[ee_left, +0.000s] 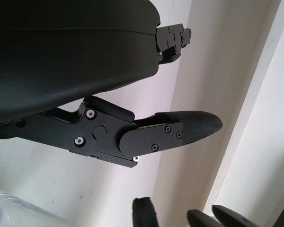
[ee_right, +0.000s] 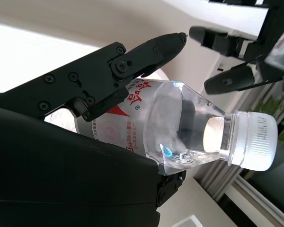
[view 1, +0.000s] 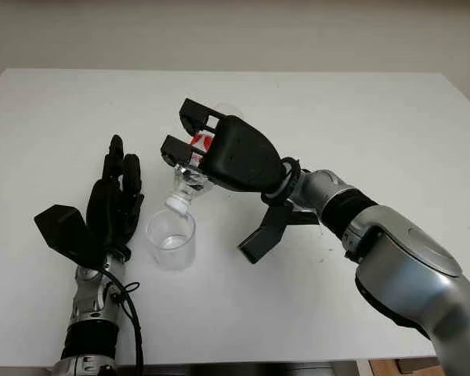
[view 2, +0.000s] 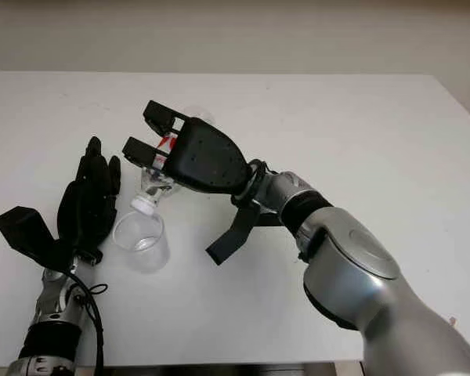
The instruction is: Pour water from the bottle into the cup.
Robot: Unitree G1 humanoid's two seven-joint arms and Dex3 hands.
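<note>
The right hand [view 1: 219, 149] covers most of the bottle [view 1: 189, 182], so its base and label barely show. Its white cap [ee_right: 255, 141] appears on, perhaps. The cup [view 1: 171, 239] may hold water; the level is unclear. The bench [view 1: 360, 117] runs past the frame edges.

A white bench [view 1: 392, 125] spreads out beneath and beyond both hands, its far edge running straight across ahead of them and its near edge just behind the wrists. A pale wall [view 1: 235, 31] rises behind that far edge. Past the bench's near corner, on the right hand's side, a strip of brownish floor [view 1: 392, 366] shows
</note>
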